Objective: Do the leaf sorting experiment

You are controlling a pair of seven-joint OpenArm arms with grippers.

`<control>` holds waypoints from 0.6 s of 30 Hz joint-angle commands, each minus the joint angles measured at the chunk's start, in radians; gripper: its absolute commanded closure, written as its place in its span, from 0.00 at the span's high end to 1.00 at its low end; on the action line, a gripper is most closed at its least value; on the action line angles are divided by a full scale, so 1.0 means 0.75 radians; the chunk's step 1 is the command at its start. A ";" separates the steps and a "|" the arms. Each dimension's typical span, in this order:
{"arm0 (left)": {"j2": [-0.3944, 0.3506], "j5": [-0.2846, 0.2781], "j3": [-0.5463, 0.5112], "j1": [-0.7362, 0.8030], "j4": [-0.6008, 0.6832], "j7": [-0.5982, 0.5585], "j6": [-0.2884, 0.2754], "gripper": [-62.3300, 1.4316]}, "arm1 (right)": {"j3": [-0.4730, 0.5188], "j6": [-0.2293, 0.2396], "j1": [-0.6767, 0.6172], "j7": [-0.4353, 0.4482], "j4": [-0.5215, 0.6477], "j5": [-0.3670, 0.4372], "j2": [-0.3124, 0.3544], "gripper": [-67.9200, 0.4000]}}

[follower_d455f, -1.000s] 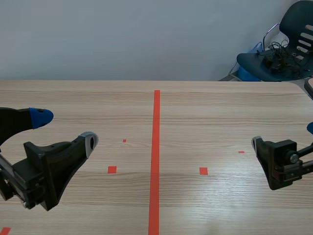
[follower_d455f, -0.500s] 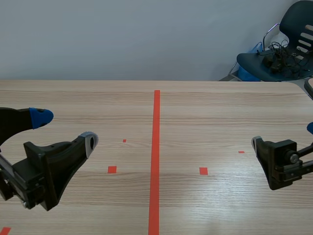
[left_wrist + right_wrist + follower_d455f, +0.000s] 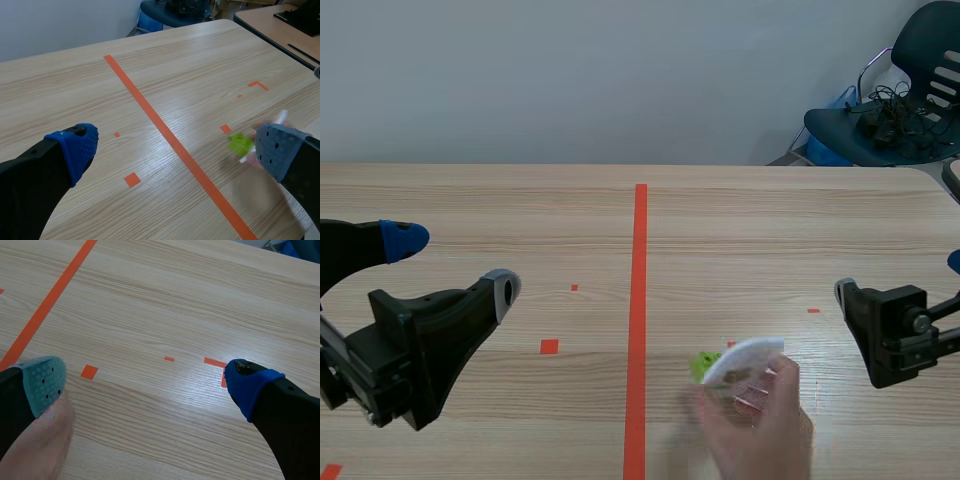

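**Scene view:** A person's hand [image 3: 760, 425], badly blurred, reaches over the tabletop's [image 3: 520, 200] near edge, just right of the orange-red centre line [image 3: 640, 300]. It holds a tilted white dish [image 3: 745, 360], with a green leaf [image 3: 703, 365] at the dish's side toward the line. The blur hides how the hand grips the dish. The left jaws stand wide open near the near left corner. The right jaws are cut off at the tabletop's right edge.

**Left wrist view:** The jaws gape wide with nothing between them. The green leaf [image 3: 240, 143] shows ahead, past the centre line. The dish and the hand are mostly hidden behind the grey pad [image 3: 275, 150].

**Right wrist view:** The jaws are wide open. The hand [image 3: 42, 450] sits just beside the grey-green pad [image 3: 46, 382], cut off at the wrist.
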 commanded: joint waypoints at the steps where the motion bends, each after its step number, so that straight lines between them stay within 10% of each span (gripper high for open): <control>1: -0.007 -0.010 -0.001 -0.004 0.002 -0.028 -0.002 1.00 | 0.003 -0.006 0.008 0.019 0.028 0.009 0.013 1.00; 18: -0.007 -0.010 -0.001 -0.004 0.002 -0.028 -0.001 1.00 | 0.003 -0.006 0.008 0.019 0.028 0.009 0.013 1.00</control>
